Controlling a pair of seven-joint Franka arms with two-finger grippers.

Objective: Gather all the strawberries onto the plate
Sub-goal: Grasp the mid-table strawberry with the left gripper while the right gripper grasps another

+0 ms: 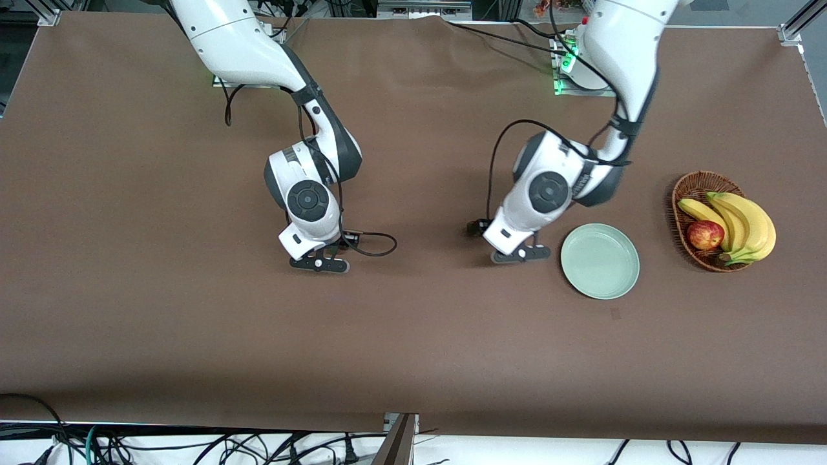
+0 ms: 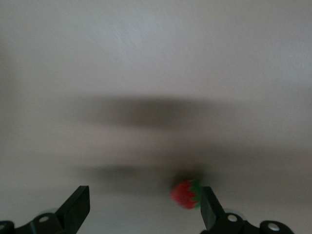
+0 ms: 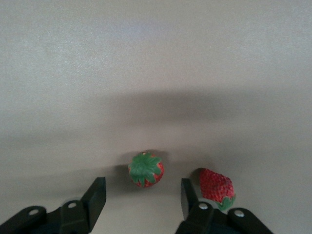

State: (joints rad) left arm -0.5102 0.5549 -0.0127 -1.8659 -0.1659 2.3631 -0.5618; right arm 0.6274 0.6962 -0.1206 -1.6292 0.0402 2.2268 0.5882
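Right end effector point(image 3: 141, 197), fingers spread, brackets one strawberry point(image 3: 146, 169) (another point(image 3: 216, 187) lies just beside); left end effector point(image 2: 144, 209), spread, reaches a third point(image 2: 185, 193) beside the plate point(image 1: 600, 261).

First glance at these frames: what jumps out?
Both arms hang low over mid-table, the right gripper open around one of two strawberries, the left gripper open with a strawberry by one finger. The plate sits bare beside a basket of bananas and apple.

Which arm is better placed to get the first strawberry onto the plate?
Left, probably. The left pincer is open with a strawberry by one finger, and sits right beside the plate. The right pincer, open around a strawberry, is much farther away.
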